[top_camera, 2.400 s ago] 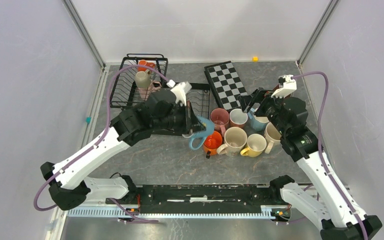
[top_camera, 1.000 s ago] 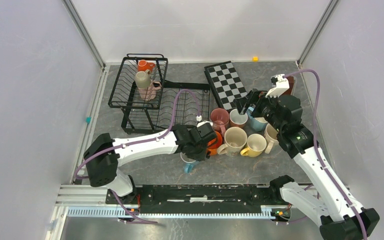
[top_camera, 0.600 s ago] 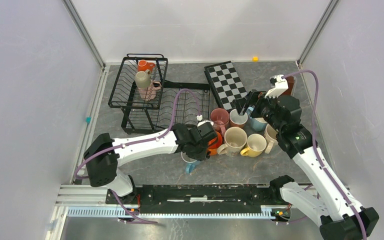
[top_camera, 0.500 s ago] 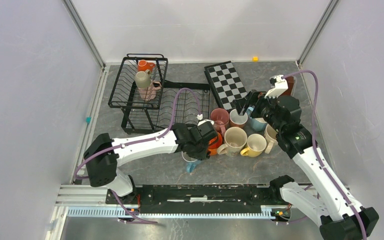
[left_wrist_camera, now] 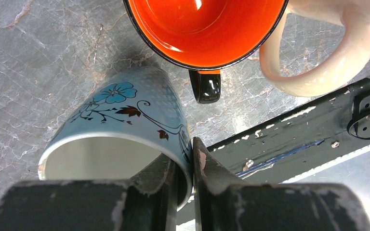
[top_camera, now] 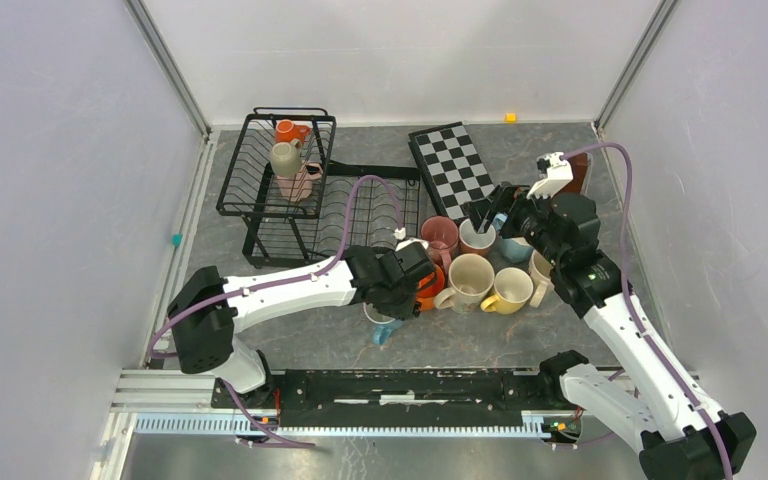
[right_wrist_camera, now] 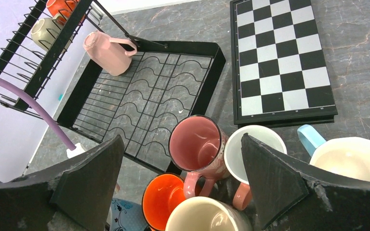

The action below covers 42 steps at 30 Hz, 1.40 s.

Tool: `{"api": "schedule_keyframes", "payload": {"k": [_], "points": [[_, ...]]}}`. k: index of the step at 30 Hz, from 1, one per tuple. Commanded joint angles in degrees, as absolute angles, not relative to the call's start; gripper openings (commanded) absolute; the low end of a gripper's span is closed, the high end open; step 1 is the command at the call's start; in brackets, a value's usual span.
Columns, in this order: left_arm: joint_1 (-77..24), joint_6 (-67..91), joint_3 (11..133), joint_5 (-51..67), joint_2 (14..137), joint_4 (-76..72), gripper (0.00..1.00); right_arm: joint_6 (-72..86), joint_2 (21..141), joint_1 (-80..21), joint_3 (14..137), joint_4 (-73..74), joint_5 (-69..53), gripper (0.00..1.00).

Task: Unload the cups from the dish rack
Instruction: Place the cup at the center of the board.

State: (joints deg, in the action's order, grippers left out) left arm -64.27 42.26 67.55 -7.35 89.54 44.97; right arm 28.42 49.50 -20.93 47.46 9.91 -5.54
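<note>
My left gripper is shut on the rim of a light blue flowered mug. It holds the mug tilted, low over the table, just in front of an orange mug. In the top view the blue mug sits under my left gripper. My right gripper is open and empty above the cluster of mugs on the table. The black dish rack holds two mugs in its basket: orange and beige. Its flat tray holds a pink mug.
A black-and-white checkerboard lies behind the mug cluster. The black base rail runs along the near edge, close to the blue mug. A small yellow block sits at the back wall and a teal piece by the left wall.
My left arm has carried the blue mug from beside the rack down to the table in front of the orange mug and has held nearly still since. My right gripper has drifted slightly left.
</note>
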Motion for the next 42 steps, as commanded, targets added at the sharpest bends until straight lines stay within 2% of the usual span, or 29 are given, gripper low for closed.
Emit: {"api": "schedule_keyframes", "payload": {"k": [1,12,27,34,42], "points": [[-64.5,41.8,70.0,-7.4,89.6,44.6,0.20,28.2,49.3,-20.9,47.0,7.1,-6.1,0.98],[-64.4,41.8,69.5,-6.4,90.4,43.6,0.22,28.3,49.0,-20.9,46.2,6.9,-6.3,0.98],[-64.5,41.4,70.6,-6.0,89.5,43.6,0.36,28.2,49.0,-20.9,46.5,6.9,-6.7,0.98],[-64.5,40.7,72.8,-7.3,87.0,46.2,0.52,28.1,49.5,-20.8,46.8,6.6,-7.1,0.98],[-64.5,40.6,73.8,-7.1,83.1,47.8,0.63,28.3,49.9,-20.9,46.3,5.7,-7.8,0.98]]}}
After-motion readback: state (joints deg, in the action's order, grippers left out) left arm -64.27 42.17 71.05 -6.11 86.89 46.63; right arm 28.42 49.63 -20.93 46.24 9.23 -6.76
